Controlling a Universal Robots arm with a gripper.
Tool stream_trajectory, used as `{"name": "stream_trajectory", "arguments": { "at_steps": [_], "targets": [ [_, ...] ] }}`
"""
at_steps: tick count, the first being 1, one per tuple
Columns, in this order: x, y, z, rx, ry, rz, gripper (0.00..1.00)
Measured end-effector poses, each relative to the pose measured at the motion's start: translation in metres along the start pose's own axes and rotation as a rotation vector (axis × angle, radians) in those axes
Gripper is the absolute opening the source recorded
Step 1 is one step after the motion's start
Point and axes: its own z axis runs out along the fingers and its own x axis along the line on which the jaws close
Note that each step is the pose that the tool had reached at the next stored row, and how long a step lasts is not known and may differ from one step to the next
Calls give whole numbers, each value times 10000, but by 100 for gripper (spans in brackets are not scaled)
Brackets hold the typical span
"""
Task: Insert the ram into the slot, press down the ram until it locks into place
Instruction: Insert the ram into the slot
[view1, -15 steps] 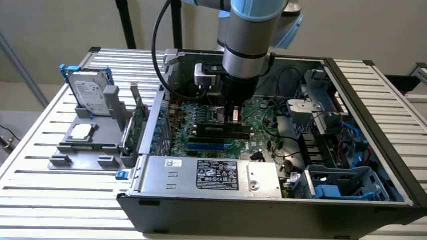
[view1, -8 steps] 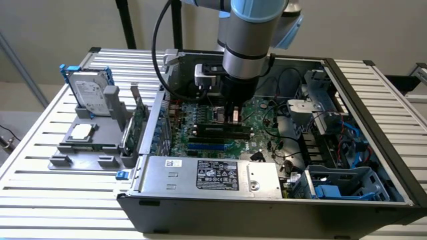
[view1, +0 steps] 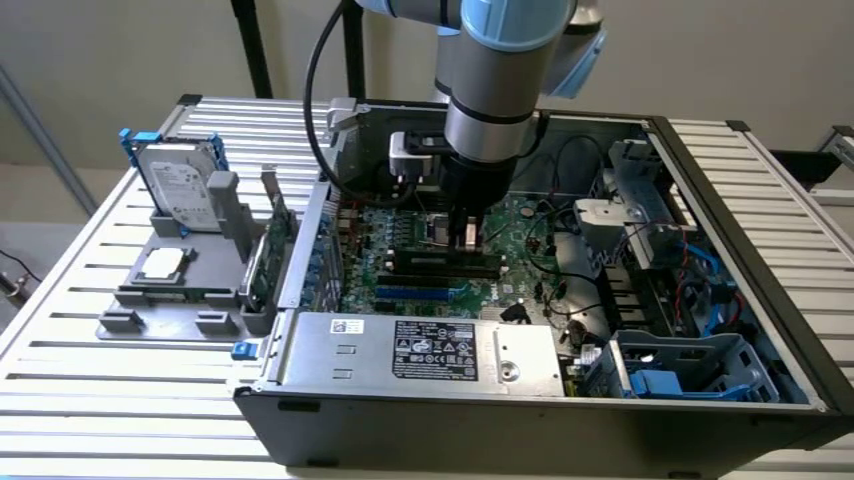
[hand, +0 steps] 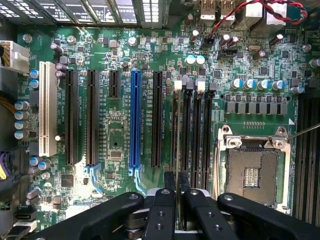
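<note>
My gripper (hand: 176, 186) reaches down into the open computer case and hangs right over the row of long black slots (hand: 195, 135) beside the processor socket. The ram (hand: 176, 145) shows edge-on as a thin strip running away from the fingertips along the outermost slot, the one with a white end clip (hand: 178, 85). The fingers (hand: 169, 184) stand close together on either side of that strip. In the exterior view the gripper (view1: 467, 240) stands upright with its tips at the black slots (view1: 434, 265) on the motherboard (view1: 400, 235). How deep the ram sits is hidden.
A blue slot (hand: 135, 120), more black slots and a white one (hand: 47, 115) lie alongside. The open processor socket (hand: 250, 172) is close by. A power supply (view1: 414, 350), cables and a drive cage (view1: 681, 365) crowd the case. A hard drive (view1: 176, 185) sits outside on a grey holder.
</note>
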Motion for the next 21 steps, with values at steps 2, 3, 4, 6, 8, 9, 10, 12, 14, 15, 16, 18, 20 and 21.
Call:
{"name": "stream_trajectory", "arguments": {
  "at_steps": [2, 3, 4, 6, 8, 9, 10, 12, 14, 15, 16, 18, 20, 21],
  "targets": [
    [0, 0, 8, 0, 1, 0, 13],
    [0, 0, 9, -1, 2, 0, 13],
    [0, -1, 11, -1, 2, 0, 13],
    [0, -1, 15, 0, 0, 0, 13],
    [0, -1, 18, 0, -1, 1, 13],
    [0, -4, 21, 0, 0, 0, 13],
    [0, -7, 23, 0, -1, 0, 13],
    [0, -9, 25, 0, -1, 0, 13],
    [0, -10, 32, 1, -4, 0, 13],
    [-1, -10, 35, 1, -3, 0, 13],
    [0, -10, 40, 0, -2, 0, 13],
    [0, -10, 51, 0, -1, 0, 13],
    [1, -11, 59, 0, -1, 0, 13],
    [1, -11, 60, -1, 1, 0, 13]
  ]
}}
